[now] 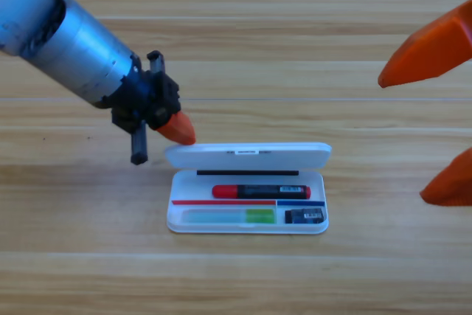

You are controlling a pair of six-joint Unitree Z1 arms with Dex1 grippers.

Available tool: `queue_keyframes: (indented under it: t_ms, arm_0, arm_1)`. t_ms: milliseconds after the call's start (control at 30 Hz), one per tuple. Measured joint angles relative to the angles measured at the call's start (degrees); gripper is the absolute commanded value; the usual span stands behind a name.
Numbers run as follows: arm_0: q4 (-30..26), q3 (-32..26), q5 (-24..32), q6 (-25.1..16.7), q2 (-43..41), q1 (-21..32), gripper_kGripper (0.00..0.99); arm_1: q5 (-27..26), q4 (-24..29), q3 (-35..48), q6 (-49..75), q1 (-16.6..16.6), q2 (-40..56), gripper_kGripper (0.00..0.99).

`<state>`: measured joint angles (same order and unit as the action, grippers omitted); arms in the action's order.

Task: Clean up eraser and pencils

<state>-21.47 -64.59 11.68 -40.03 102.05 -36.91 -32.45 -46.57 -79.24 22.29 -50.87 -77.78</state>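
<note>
My left gripper point(179, 130) sits just off the case point(247, 220) lid's left end; only one orange tip shows, so I can't tell if those jaws are parted or clenched. My right gripper point(439, 119) waits at the right edge, released, two tips wide apart, nothing between. Case lies open on the table point(236, 35), lid up. Inside: red-capped pen point(261, 192) in the upper slot, green-ended pen point(228, 216) lower left, eraser point(304, 215) lower right.
</note>
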Motion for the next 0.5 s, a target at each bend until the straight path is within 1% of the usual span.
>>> queue_keyframes:
  t_ms: [167,500]
  arm_0:
    - [1.4,2.6,-0.3,0.0,-1.4,-0.8,0.0]
    - [7.2,8.3,-1.2,0.0,-1.4,-2.5,0.0]
  arm_1:
    - [-0.3,0.0,0.0,0.0,0.0,0.0,0.989]
    - [-0.7,0.0,0.0,0.0,0.0,0.0,0.989]
